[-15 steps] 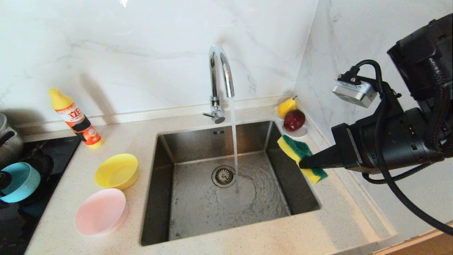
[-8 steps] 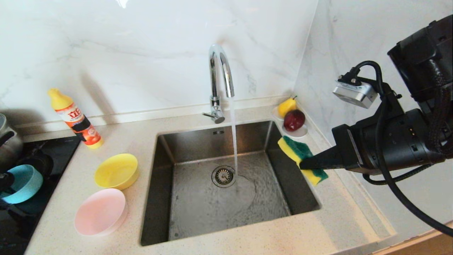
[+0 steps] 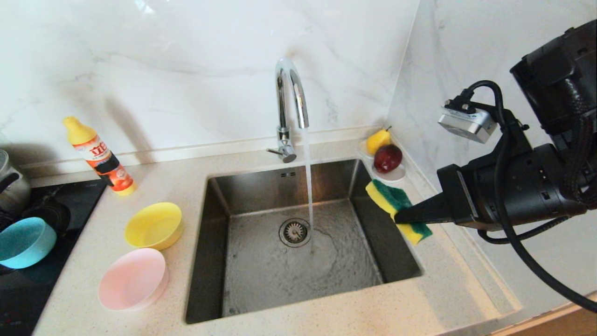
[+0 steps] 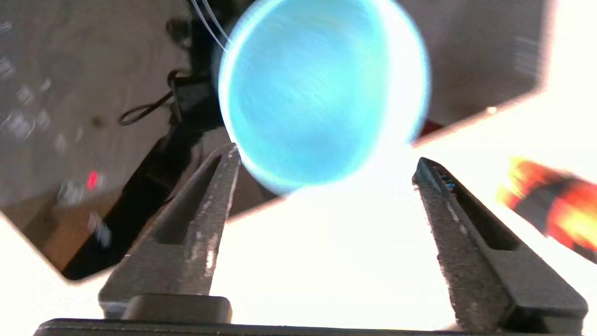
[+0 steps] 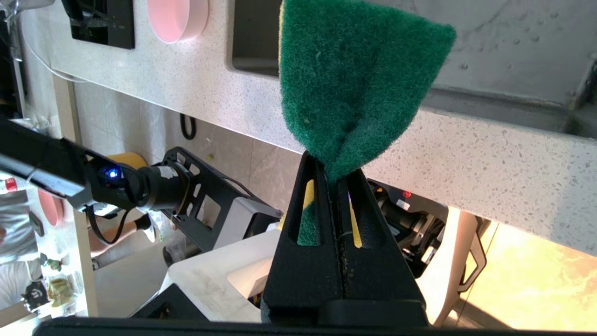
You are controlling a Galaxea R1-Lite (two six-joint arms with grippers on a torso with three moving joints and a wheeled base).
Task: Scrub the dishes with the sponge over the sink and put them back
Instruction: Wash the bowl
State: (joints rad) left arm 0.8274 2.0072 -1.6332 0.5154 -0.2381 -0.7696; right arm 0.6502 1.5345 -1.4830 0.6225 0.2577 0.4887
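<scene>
We see left end effector now spread apart, off teal bowl at 9 o'clock; right end effector stays clamped on sponge.

Bottle label print unreadable

Your speckled counter carries the yellow bowl, pink bowl, detergent bottle and fruit saucer. The teal bowl sits on the black hob at your left.
</scene>
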